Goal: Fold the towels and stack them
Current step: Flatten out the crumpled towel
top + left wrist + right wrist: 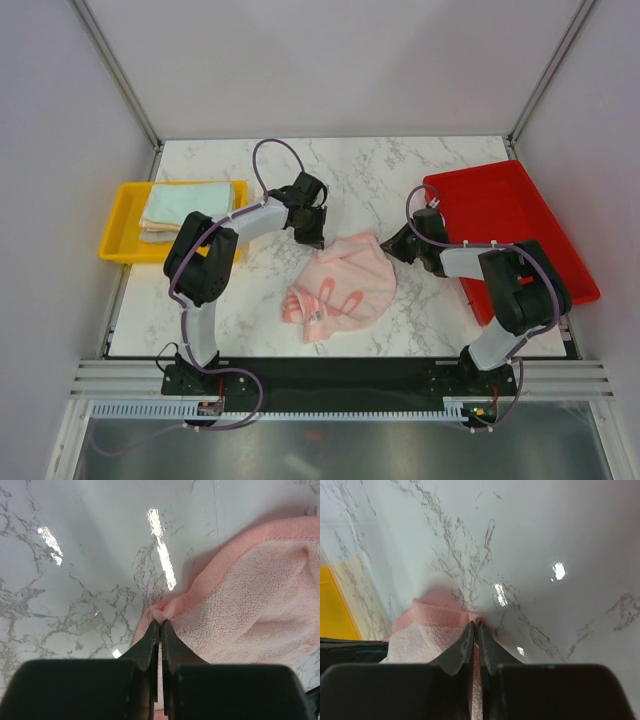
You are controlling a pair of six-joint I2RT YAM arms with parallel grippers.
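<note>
Pink terry cloth, one crumpled pink towel (340,288), lies on the marble table (400,170), well to the right of the yellow tray (118,218) and slightly nearer the arm bases than it. Its surface is looped and soft, with a stitched hem and a darker pink print showing near the lower folds. Its outline is a loose, bunched oval, not a flat square.

Both claws sit on the towel's far edge, the side level with the yellow tray's near rim. The left gripper (313,240) is the one closer to that tray. Its jaws are pressed together on a small pinch of the hem corner, and the wrist view shows cloth nipped between the fingertips (151,637). The right gripper (394,248), farther from the tray, is likewise drawn almost shut on a fold of the hem.

From both claws the body of the towel trails toward the bases, and the held edge runs roughly side to side. I judge the coming move to be a lift or pull that spreads this edge taut.

Folded towels (190,205), mint green uppermost, already lie in the yellow tray.
</note>
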